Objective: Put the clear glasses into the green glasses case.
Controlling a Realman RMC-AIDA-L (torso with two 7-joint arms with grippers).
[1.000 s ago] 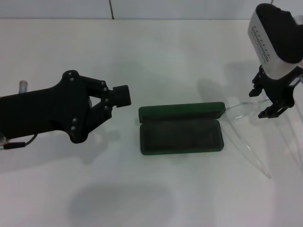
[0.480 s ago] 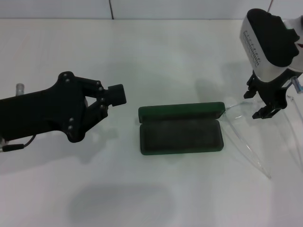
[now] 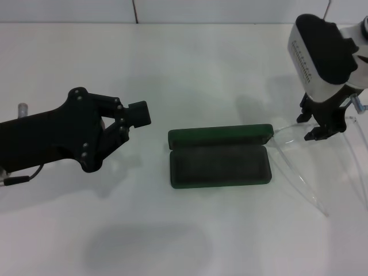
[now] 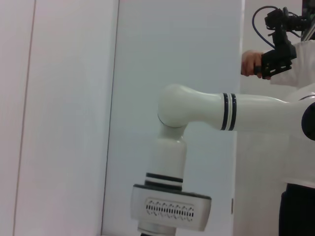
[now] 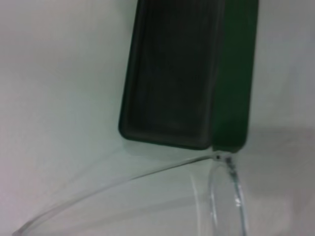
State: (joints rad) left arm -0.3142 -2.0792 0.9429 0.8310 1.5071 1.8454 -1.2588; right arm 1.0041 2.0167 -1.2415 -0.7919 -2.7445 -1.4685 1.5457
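The green glasses case [image 3: 219,164] lies open at the table's middle, its lid [image 3: 218,135] standing along the far side. The clear glasses [image 3: 298,177] lie just right of the case, front towards the back, long arms running towards me. The right wrist view shows the case [image 5: 172,73] and one corner of the glasses [image 5: 224,158] almost touching the lid's end. My right gripper [image 3: 313,127] hangs over the front of the glasses, fingers apart, nothing held. My left gripper [image 3: 140,114] hovers left of the case, shut and empty.
A white table [image 3: 190,63] carries everything. A small grey cylinder [image 3: 23,107] at the far left is part of my left arm. The left wrist view shows a white robot arm [image 4: 197,110], a wall and a person holding a black gripper.
My right gripper has drawn back and slightly left above the glasses. My left gripper has shifted a little left, away from the case. Glasses and case have stayed put.
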